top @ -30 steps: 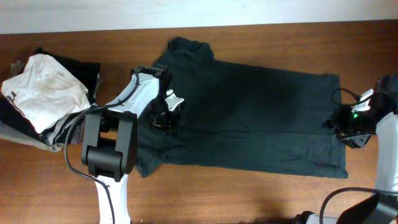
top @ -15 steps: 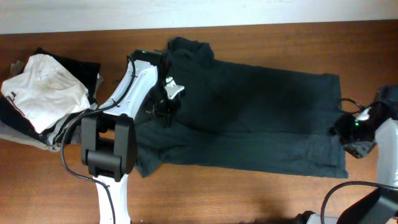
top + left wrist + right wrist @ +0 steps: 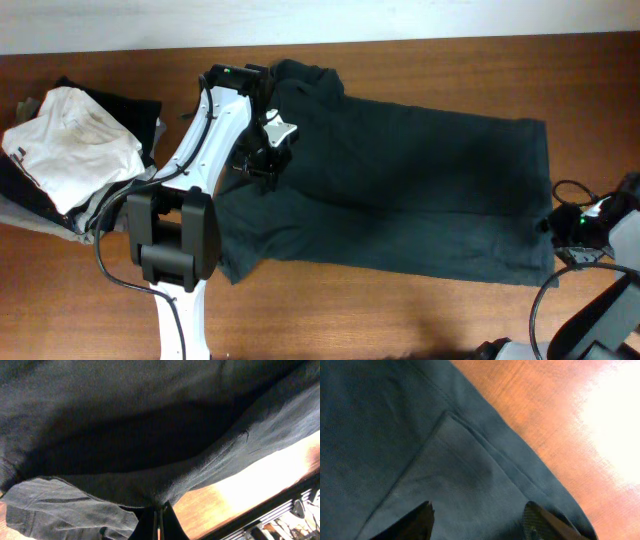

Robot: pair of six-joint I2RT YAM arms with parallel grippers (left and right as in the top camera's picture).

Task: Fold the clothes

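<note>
The clothes, one dark charcoal shirt (image 3: 400,190), lie spread flat across the middle of the table with the collar at the back left. My left gripper (image 3: 258,170) is shut on a pinch of the shirt near its left sleeve. In the left wrist view the closed fingers (image 3: 159,521) hold the cloth (image 3: 150,435) lifted like a tent. My right gripper (image 3: 562,232) is at the shirt's right front corner. It stands open (image 3: 480,514) just above the doubled hem (image 3: 460,470), with nothing between the fingers.
A pile of other garments sits at the far left, a white one (image 3: 70,140) on top of dark and grey ones. Bare wooden table (image 3: 450,60) runs behind the shirt to the back wall. A black cable (image 3: 570,190) loops by the right arm.
The left gripper closed on the shirt and moved toward the back of the table, pulling the cloth up. The right arm slid toward the shirt's front right corner.
</note>
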